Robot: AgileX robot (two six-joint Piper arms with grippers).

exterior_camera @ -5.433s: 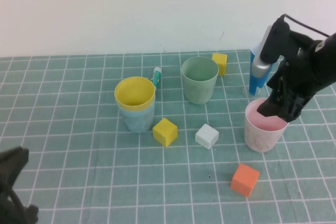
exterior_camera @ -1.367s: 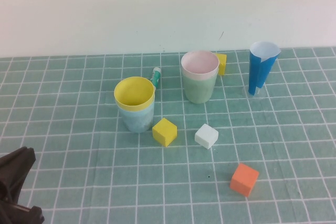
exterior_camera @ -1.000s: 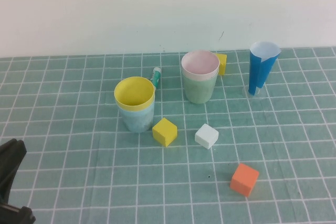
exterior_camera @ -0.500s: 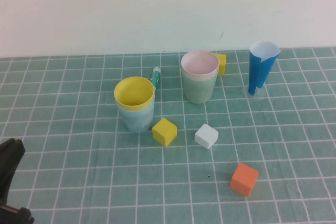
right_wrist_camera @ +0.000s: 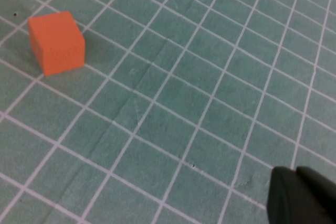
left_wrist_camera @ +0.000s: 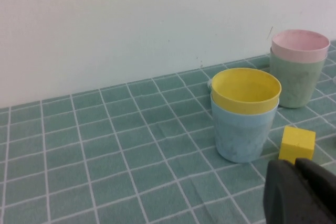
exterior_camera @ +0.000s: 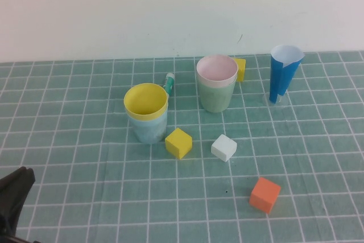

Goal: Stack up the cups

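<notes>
The yellow cup sits nested in the light blue cup at centre left. The pink cup sits nested in the pale green cup further back. My left gripper is high at the near left corner, well short of both stacks. In the left wrist view it is shut and empty, well away from the yellow cup, the blue cup, the pink cup and the green cup. My right gripper is shut and empty over bare mat, outside the high view.
A tall dark-blue cone stands at the back right. A yellow cube, a white cube and an orange cube lie in front of the cups. Another yellow cube and a marker lie behind.
Since the oldest frame the pink cup has gone from the right gripper into the green cup, and the right arm has left the high view. The left gripper has shifted slightly.
</notes>
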